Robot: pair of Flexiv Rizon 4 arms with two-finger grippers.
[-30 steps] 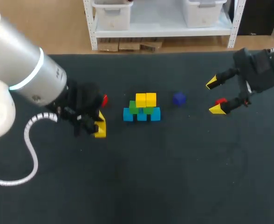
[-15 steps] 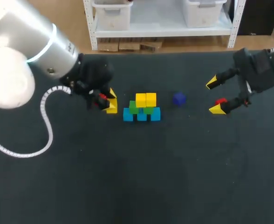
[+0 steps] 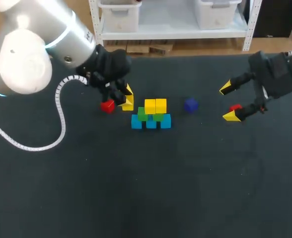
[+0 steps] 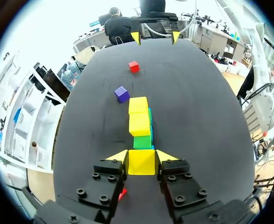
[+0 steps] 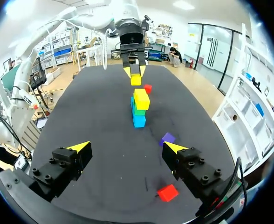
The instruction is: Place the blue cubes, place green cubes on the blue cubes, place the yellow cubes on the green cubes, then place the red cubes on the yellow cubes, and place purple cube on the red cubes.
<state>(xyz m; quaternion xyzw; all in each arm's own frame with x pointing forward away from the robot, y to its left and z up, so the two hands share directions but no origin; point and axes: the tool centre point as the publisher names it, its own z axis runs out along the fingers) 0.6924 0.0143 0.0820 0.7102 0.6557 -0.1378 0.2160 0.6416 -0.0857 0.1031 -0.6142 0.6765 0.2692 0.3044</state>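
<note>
Black table (image 3: pixel 195 188): matte, cloth-like top. Spans frame side to side, from lower edge up to straight far edge across upper part of frame. Few faint pale specks on surface, lower half of frame. Soft, even light. Same dark top in both wrist views.

On the dark desk (image 3: pixel 185 188) a row of blue cubes (image 3: pixel 136 122) is set, with a purple cube (image 3: pixel 190 104) near its right end. One red cube (image 3: pixel 107 106) is laid left of the row, a second red cube (image 3: pixel 235 107) well to the right.
</note>
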